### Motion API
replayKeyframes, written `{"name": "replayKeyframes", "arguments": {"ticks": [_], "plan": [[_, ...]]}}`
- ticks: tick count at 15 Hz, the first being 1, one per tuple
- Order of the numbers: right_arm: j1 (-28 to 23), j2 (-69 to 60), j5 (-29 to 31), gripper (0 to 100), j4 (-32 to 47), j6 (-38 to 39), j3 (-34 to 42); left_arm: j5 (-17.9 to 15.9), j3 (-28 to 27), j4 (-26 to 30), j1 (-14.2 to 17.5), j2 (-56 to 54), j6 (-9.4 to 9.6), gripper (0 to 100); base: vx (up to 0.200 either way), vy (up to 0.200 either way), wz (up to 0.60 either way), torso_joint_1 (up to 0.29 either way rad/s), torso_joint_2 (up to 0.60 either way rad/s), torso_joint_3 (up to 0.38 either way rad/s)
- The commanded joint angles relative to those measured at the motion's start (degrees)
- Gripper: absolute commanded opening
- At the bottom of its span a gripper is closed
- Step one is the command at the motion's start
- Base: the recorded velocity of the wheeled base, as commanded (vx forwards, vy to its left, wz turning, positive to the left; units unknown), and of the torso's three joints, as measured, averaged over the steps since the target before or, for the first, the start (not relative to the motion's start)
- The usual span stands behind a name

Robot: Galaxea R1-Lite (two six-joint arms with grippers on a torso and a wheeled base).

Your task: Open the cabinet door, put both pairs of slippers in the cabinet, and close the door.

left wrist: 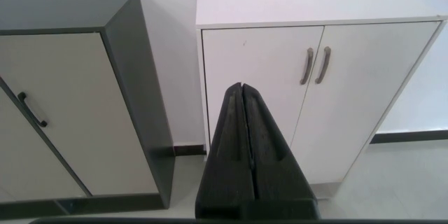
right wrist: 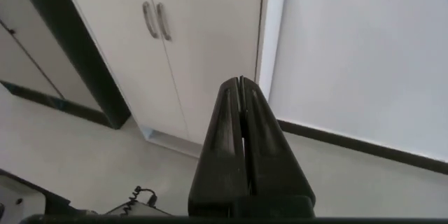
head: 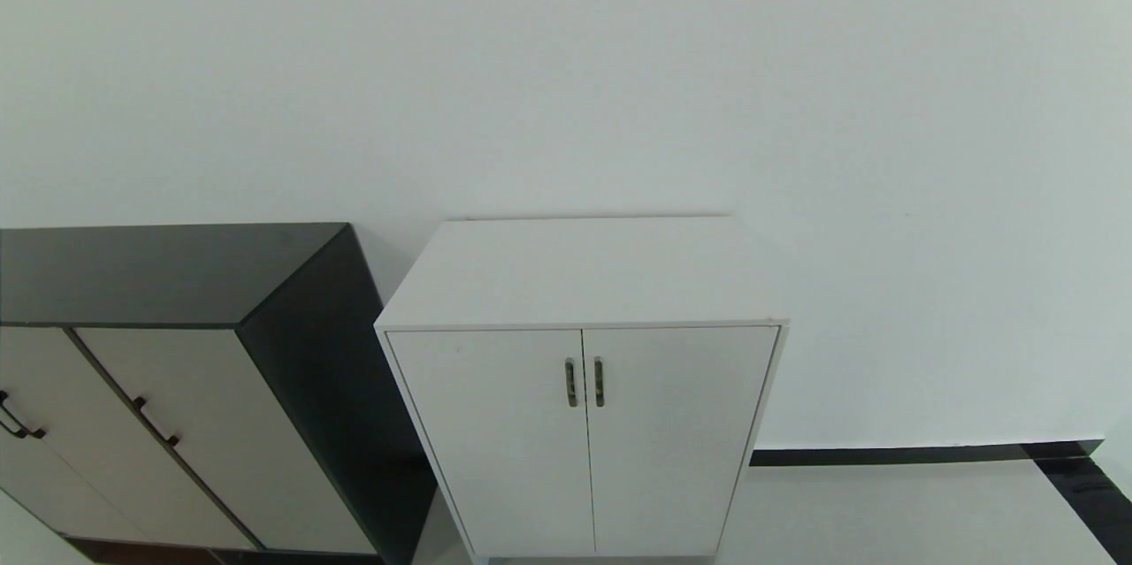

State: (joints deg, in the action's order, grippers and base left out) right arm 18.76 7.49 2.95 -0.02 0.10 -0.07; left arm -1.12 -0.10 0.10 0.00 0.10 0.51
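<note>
Plain white wall (head: 566, 61); black cabinet (head: 301, 353) with pale doors; light floor (head: 884, 512), dark skirting (head: 884, 456).

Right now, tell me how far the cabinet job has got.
Done: nothing; the white cabinet has both doors shut. In hand: nothing; the left hand and right hand are shut, empty, short of the door handles. Left: opening a door, putting the slippers in, closing it.
</note>
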Motion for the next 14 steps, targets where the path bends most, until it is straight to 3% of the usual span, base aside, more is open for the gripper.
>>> {"name": "replayKeyframes", "arguments": {"ticks": [1, 4, 14], "plan": [[-9.36, 0.69, -0.05, 0, 0.02, 0.17, 0.07, -0.02, 0.01, -0.01, 0.0, -0.01, 0.02, 0, 0.0, 0.0, 0.0, 0.0, 0.0, 0.0], [-15.95, -2.83, -0.05, 0, 0.02, 0.17, 0.07, -0.02, 0.01, -0.01, 0.0, -0.01, 0.02, 0, 0.0, 0.0, 0.0, 0.0, 0.0, 0.0], [-18.67, -7.4, 1.53, 0, -0.24, 4.12, 0.07, -0.02, 0.01, -0.01, 0.0, -0.01, -0.16, 0, 0.0, 0.0, 0.0, 0.0, 0.0, 0.0]]}}
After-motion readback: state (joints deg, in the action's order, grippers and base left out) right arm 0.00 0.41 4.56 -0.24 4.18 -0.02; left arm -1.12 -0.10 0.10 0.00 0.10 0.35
